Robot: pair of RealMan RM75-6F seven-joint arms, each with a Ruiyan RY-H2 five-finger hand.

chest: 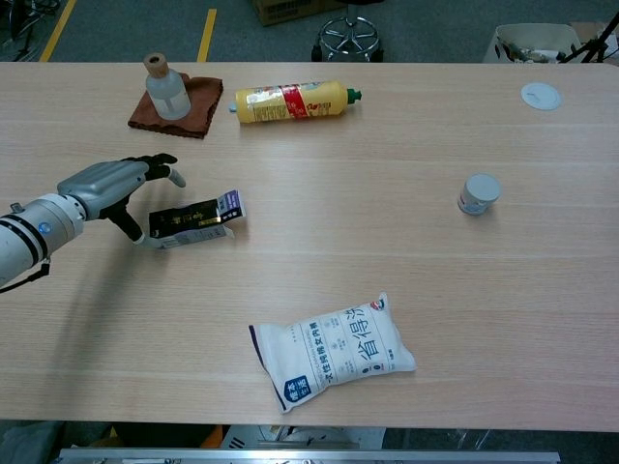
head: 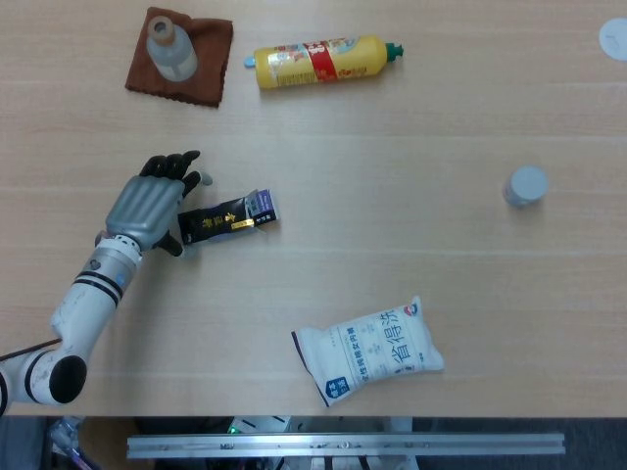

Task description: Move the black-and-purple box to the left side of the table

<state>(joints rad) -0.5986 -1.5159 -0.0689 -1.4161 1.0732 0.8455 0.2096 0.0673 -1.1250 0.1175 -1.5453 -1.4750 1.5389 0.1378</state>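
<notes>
Table [head: 392, 147]: pale wood-grain laminate, matt. Cloth [head: 206, 59] upper left: brown, rough fabric. Yellow bottle [head: 323, 61]: glossy plastic. White bag [head: 372, 351] lower centre: shiny film. Black-and-purple box [head: 227, 219]: printed card, slight sheen. Left hand [head: 147, 208]: grey metallic back, black fingers.

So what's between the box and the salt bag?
Nothing: bare table between the box and the salt bag, clear in the head view.

- One black-and-purple box [head: 227, 219]
- One yellow bottle [head: 323, 61]
- One clear corked bottle [head: 170, 51]
- One brown cloth [head: 192, 70]
- One white pouch [head: 369, 350]
- One small can [head: 525, 185]
- One white lid [head: 613, 37]
</notes>
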